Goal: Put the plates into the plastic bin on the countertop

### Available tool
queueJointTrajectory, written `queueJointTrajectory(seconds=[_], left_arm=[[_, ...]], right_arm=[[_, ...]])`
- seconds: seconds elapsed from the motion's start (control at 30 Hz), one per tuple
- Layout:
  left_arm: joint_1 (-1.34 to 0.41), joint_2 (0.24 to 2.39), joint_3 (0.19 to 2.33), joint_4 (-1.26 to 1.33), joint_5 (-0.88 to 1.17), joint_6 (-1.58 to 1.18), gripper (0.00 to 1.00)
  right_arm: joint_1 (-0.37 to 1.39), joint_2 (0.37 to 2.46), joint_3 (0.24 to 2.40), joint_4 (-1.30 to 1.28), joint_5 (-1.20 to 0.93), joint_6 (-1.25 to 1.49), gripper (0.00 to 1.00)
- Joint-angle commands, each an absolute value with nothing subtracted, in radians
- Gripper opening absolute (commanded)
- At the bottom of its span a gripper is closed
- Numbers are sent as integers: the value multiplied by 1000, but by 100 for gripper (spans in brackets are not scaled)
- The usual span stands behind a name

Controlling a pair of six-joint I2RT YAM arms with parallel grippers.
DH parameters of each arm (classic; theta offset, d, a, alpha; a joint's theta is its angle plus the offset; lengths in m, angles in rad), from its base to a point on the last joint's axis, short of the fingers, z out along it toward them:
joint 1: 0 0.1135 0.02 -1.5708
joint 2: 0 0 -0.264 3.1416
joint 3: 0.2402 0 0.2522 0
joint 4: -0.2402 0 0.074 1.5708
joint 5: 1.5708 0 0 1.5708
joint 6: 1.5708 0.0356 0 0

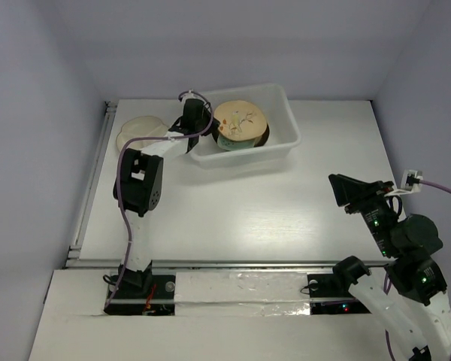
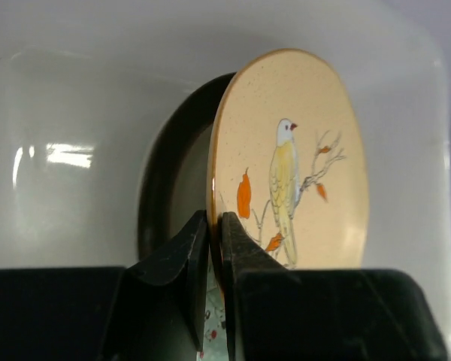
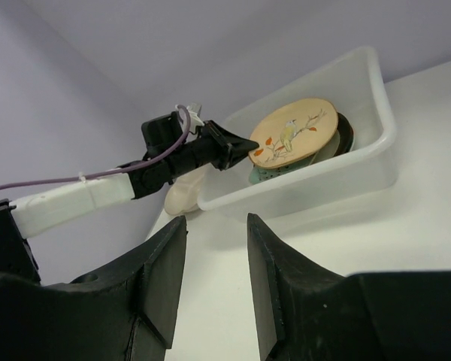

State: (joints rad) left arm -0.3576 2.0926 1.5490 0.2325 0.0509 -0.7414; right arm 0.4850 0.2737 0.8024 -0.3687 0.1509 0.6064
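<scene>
The left gripper [image 2: 216,232] is seen closest in the left wrist view, its two dark fingers clenched on the near rim of a cream plate [image 2: 301,158] painted with a bird on a branch and orange leaves. This plate is held inside the plastic bin [image 1: 244,159], tilted over the other dishes there. A dark-rimmed plate [image 2: 173,173] is set just behind it, and the edge of a pale teal plate [image 3: 264,174] is visible below it. Whether the held plate touches the ones beneath cannot be told.

The bin is placed at the far middle of the white countertop [image 1: 248,218]. Just beside the bin's left end, outside it, another pale plate [image 1: 139,131] is left flat on the countertop, close to the metal rail [image 1: 90,188] and partly covered by the left arm.

The right gripper [image 3: 216,219] is held above the right side of the countertop, well apart from the bin and pointed toward it. Its jaws are spread, and nothing is gripped between them.
</scene>
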Motion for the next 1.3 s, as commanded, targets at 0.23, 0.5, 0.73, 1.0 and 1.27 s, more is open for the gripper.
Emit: queueJointTrajectory(seconds=[0.23, 0.5, 0.73, 1.0, 1.27], left_arm=[[-371, 2011, 1565, 230, 9, -690, 45], [-362, 1758, 1456, 175, -162, -534, 74], [-215, 1292, 901, 331, -233, -742, 54], [81, 1325, 776, 212, -152, -847, 42], [204, 1591, 916, 169, -95, -824, 56]], right_arm=[[485, 267, 784, -353, 133, 612, 44], [485, 265, 775, -333, 115, 606, 44], [485, 258, 753, -308, 72, 607, 44], [485, 265, 741, -311, 26, 597, 44], [485, 270, 716, -301, 8, 592, 44]])
